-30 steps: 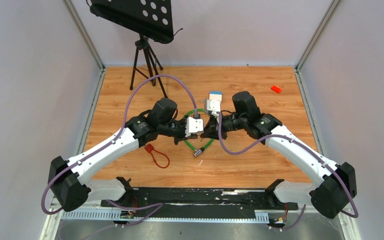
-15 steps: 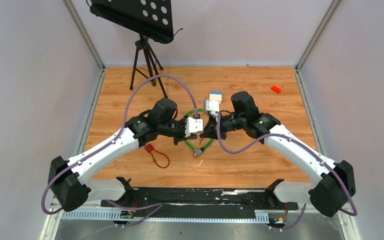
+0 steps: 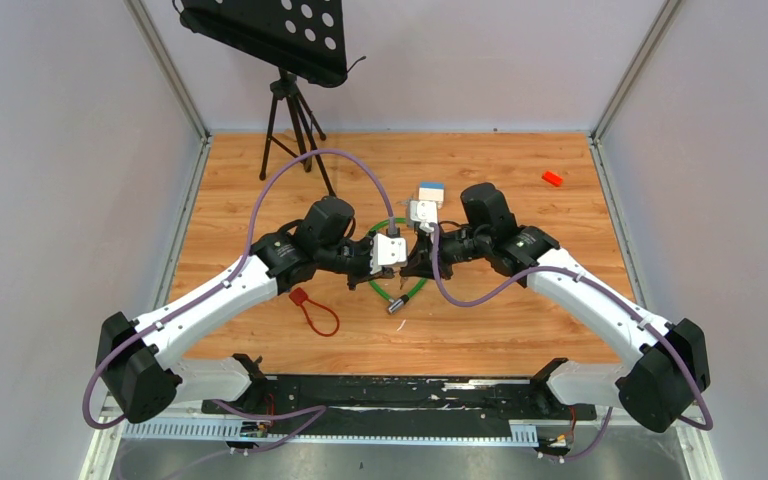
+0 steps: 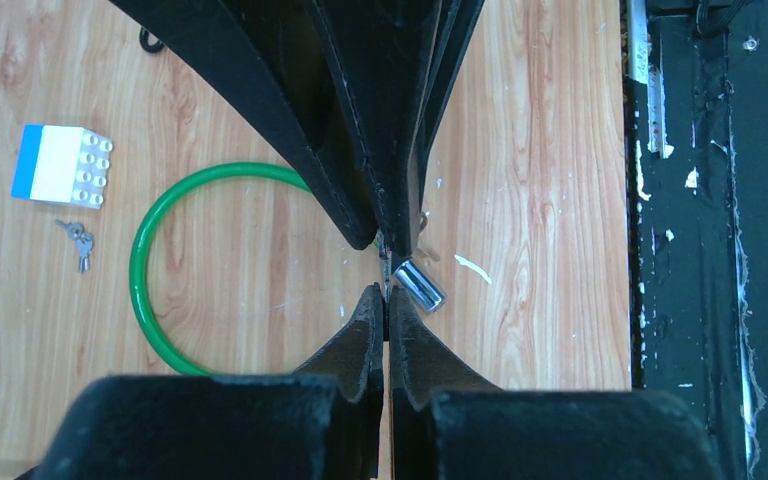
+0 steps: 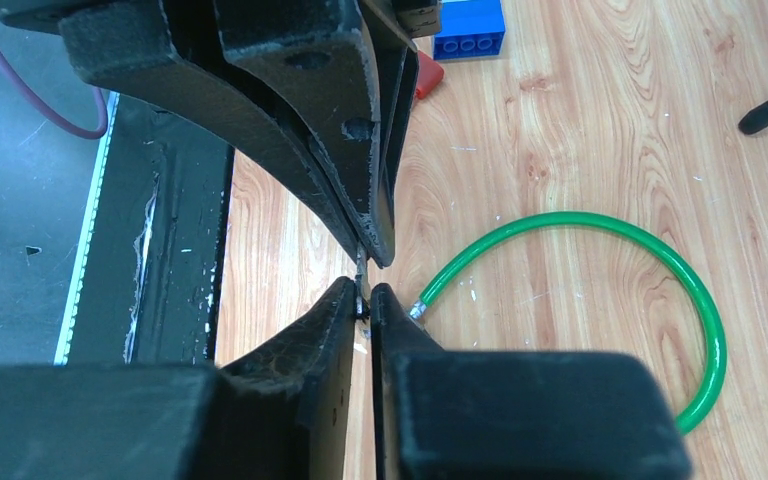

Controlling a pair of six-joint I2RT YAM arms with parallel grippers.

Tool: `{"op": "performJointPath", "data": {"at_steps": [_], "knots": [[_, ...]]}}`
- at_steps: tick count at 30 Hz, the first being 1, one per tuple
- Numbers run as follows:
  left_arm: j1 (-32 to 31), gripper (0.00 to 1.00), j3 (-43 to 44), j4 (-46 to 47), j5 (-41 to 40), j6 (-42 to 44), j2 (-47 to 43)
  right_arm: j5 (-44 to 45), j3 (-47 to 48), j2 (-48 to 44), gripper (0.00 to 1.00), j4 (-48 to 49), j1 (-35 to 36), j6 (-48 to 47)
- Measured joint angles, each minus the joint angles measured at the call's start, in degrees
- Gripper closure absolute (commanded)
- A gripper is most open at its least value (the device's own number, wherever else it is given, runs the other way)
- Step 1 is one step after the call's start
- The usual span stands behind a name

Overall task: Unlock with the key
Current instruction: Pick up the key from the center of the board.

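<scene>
Green cable lock [image 4: 225, 170] lies well apart from table [image 3: 560, 210] edges.

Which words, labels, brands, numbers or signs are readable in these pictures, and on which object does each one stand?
No text can be read in any view.
Blue and white toy brick: plain studs and faces, no print visible.
Small metal keys and silver lock cylinder: any stamp is too small to read.
</scene>
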Motion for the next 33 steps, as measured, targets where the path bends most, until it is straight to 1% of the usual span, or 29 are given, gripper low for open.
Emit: {"op": "performJointPath", "data": {"at_steps": [3, 10, 11, 14, 16, 17, 18, 20, 22, 25, 29, 33], "knots": [[0.0, 1.0, 0.0, 0.0, 0.0, -0.2, 0.0, 0.1, 0.0, 0.0, 1.0, 0.0, 0.0, 0.0], [0.0, 1.0, -0.1, 0.0, -0.1, -0.2, 0.0, 0.4, 0.0, 0.0, 1.0, 0.0, 0.0, -0.2], [0.0, 0.98, -0.2, 0.1, -0.1, -0.2, 0.0, 0.5, 0.0, 0.0, 1.0, 0.0, 0.1, -0.3], [0.0, 0.72, -0.6, 1.0, -0.2, -0.2, -0.1, 1.2, 0.0, -0.3, 1.0, -0.3, 0.1, -0.6], [0.0, 0.49, -0.9, 1.7, -0.3, -0.1, -0.4, 2.1, 0.0, -0.7, 1.0, -0.7, -0.1, -0.7], [0.0, 0.41, -1.0, 2.0, -0.5, 0.1, -0.7, 2.6, 0.0, -1.0, 1.0, -1.1, -0.3, -0.9], [0.0, 0.34, -1.0, 2.2, -0.7, 0.5, -1.0, 2.9, -0.1, -1.2, 1.0, -1.4, -0.7, -0.9], [0.0, 0.25, -1.2, 2.7, -1.7, 0.9, -1.9, 3.6, -0.3, -2.1, 1.0, -2.3, -2.0, -1.1], [0.0, 0.19, -1.8, 3.3, -3.0, 1.6, -2.8, 4.3, -0.9, -3.7, 1.0, -3.4, -3.9, -1.4], [0.0, 0.14, -3.3, 3.7, -5.0, 3.5, -3.6, 4.6, -1.9, -6.3, 1.0, -4.5, -7.4, -1.6], [0.0, 0.11, -4.8, 3.3, -7.6, 7.1, -2.5, 4.7, -3.6, -11.0, 1.0, -6.4, -13.3, -1.9], [0.0, 0.1, -4.8, 2.5, -10.3, 11.8, 2.0, 5.0, -4.7, -16.7, 1.0, -8.6, -18.4, -2.0]]}}
